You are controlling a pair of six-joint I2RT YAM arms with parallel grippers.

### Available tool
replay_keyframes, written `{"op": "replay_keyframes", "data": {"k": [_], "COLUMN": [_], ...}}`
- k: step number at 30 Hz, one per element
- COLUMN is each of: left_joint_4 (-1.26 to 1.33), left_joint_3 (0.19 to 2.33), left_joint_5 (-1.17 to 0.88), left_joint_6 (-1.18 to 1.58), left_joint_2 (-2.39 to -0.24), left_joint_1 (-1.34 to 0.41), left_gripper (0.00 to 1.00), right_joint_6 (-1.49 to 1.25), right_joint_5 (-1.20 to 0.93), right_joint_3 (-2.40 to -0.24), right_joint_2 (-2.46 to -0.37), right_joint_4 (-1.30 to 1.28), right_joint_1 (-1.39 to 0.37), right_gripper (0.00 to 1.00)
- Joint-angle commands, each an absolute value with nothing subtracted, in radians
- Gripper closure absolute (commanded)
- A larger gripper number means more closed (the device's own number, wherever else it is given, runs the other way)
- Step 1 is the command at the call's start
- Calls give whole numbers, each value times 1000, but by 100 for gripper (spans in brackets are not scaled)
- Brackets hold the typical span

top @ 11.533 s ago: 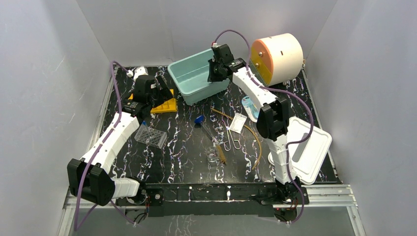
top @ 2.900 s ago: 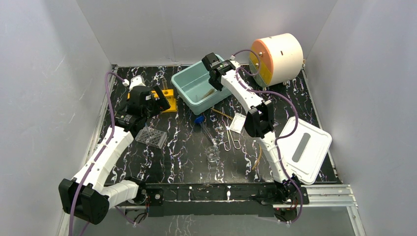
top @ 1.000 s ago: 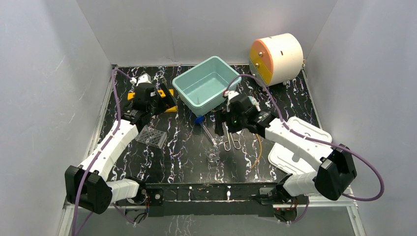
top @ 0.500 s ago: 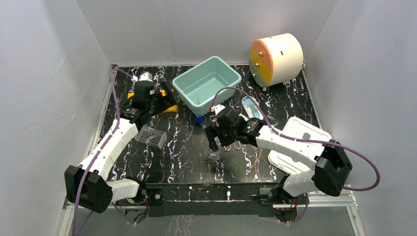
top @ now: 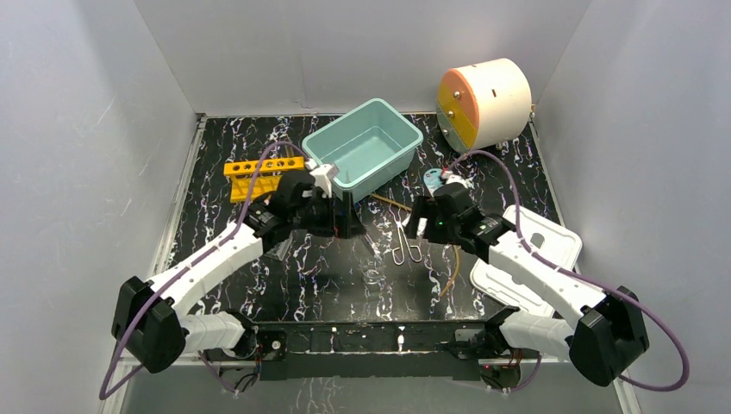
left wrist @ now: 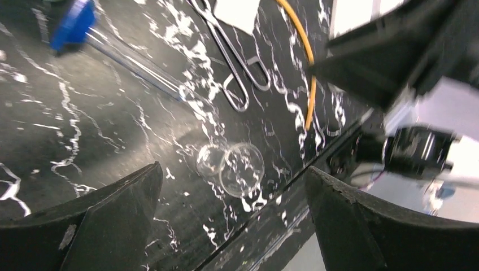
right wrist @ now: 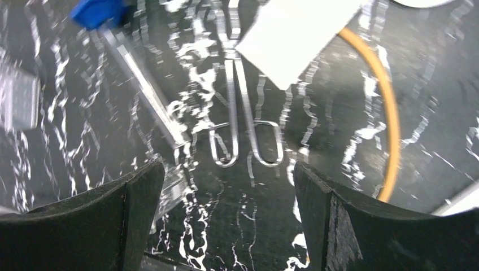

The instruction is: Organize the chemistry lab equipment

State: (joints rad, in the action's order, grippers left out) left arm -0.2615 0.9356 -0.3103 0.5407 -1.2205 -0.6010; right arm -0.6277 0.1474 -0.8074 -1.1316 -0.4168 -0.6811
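White walls enclose a black table point(top: 328, 293) veined with white like marble. Both wrist views are motion-blurred. The left gripper point(left wrist: 231, 175) and right gripper point(right wrist: 227, 169) gape wide, holding nothing. Under them lie a clear blue-based tube point(left wrist: 130, 59), looped metal tongs point(right wrist: 245, 132), a white card point(right wrist: 294, 34), curved amber tubing point(right wrist: 387, 124) and a round glass dish point(left wrist: 242, 168). The yellow holed rack point(top: 240, 169) stands far left.

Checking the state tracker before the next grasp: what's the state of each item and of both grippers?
left gripper: open, empty
right gripper: open, empty
teal bin: uncovered, upright
white lid: off, flat on table
blue-based tube: lying flat
glass dish: on table, looks empty
metal tongs: loose, lying flat
white card: lying flat
amber tubing: loose, curved
yellow rack: no tubes seen in it
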Motion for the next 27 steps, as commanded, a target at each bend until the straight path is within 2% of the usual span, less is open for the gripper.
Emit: {"op": "replay_keyframes", "data": {"k": [1,9,22,27], "left_joint_4": [-282,-389,-438,-395], "left_joint_3": [906,953,1061,1059], "left_joint_5": [-301,-143,-140,-195], "left_joint_6": [419,267,-83,-147], "left_joint_2": [-1225,-1346,-1541,-1568], "left_joint_1": [-721,-906,-982,-988], "left_gripper": [4,2,2,10], "right_joint_6": [-763,-829,-883,-881], "right_joint_5": [115,91,73,80], "right_joint_3": [-749,-708,-637,-641], "right_joint_2": [-1087,-1099,-1036,-1030], "right_joint_4": [-456,-497,-467,-472], "right_joint_1": [-564,-508,-468,-458], "right_gripper": [8,8,8,8]}}
